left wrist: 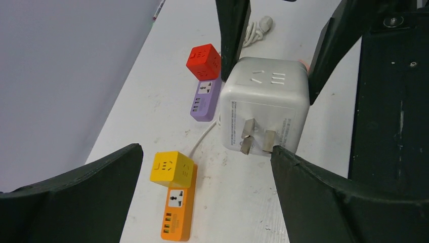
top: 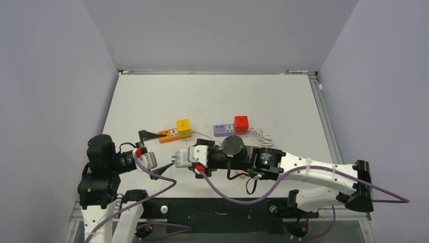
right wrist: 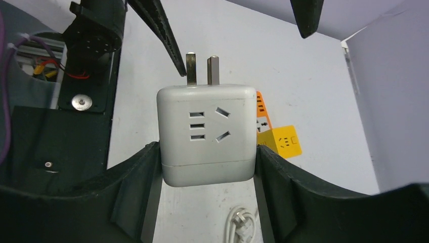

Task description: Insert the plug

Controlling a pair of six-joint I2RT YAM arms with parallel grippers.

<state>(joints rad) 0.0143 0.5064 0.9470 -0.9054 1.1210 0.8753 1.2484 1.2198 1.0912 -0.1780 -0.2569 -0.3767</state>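
The right claw [right wrist: 207, 152] is closed on the two flanks of a white cube plug [right wrist: 206, 126], holding it clear of the desk [top: 212, 96]; its flat prongs point away from the wrist, toward the left arm. The left claw [left wrist: 206, 149] gapes wide with nothing in it; its fingers stand either side of the line to the plug, near it but not touching.

Beyond the claws an orange power strip [top: 168, 134] lies on the desk with a yellow cube [top: 183, 125] seated at its right end; to its right lies a purple strip [top: 221, 130] with a red cube [top: 241, 124] seated the same way; a coil of white cord [top: 261, 135] lies just beside the red cube. Each strip shows a free socket next to its cube.

The step in hand looks like the carry: the plug is lifted and not yet in any socket; it is on offer to the left claw for a better hold. The prongs face sideways while the sockets face up; the next move is handing the plug to the left claw, which closes on it before the right one opens; then turning the plug until the prongs point down, lining them up with the slots of a free socket and pressing straight in. The strips look light and may slide; the free claw could steady one.
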